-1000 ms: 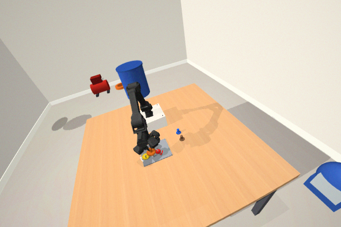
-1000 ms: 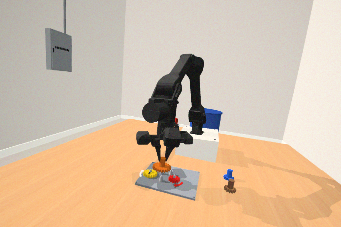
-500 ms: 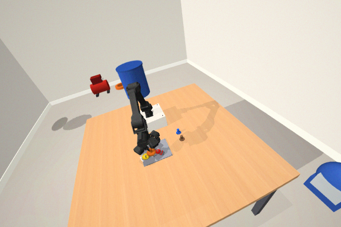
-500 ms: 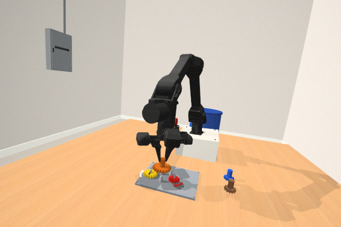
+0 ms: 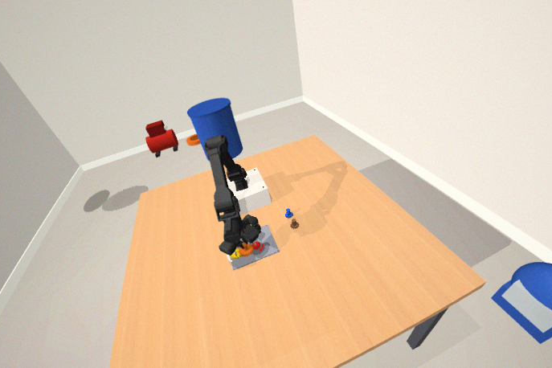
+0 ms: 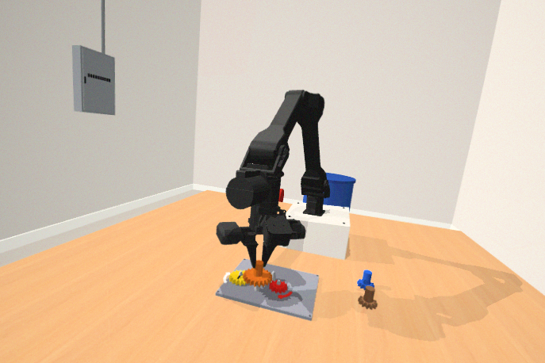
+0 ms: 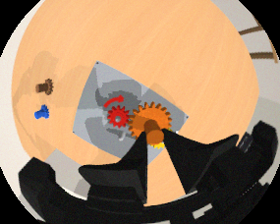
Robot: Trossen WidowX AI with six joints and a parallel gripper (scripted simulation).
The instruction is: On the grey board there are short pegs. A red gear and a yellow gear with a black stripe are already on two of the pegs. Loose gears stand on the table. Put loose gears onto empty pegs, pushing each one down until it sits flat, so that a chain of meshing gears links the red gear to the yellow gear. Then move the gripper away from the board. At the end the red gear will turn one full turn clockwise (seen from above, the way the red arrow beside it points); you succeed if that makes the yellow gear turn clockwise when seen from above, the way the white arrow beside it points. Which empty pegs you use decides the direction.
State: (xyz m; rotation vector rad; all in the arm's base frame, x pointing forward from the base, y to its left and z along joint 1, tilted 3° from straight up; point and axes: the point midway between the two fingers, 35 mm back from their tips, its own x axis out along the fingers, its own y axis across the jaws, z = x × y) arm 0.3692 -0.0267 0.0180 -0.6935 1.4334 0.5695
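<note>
My gripper is shut on the upright stem of the large orange gear. The orange gear is over the grey board, between the yellow gear and the red gear. It looks slightly above the board; whether it is on a peg is hidden. A red arrow lies beside the red gear. The blue gear and the brown gear stand on the table.
The white base block of the arm stands behind the board. A blue drum is behind it. Short pegs show on the board around the orange gear, partly hidden by it.
</note>
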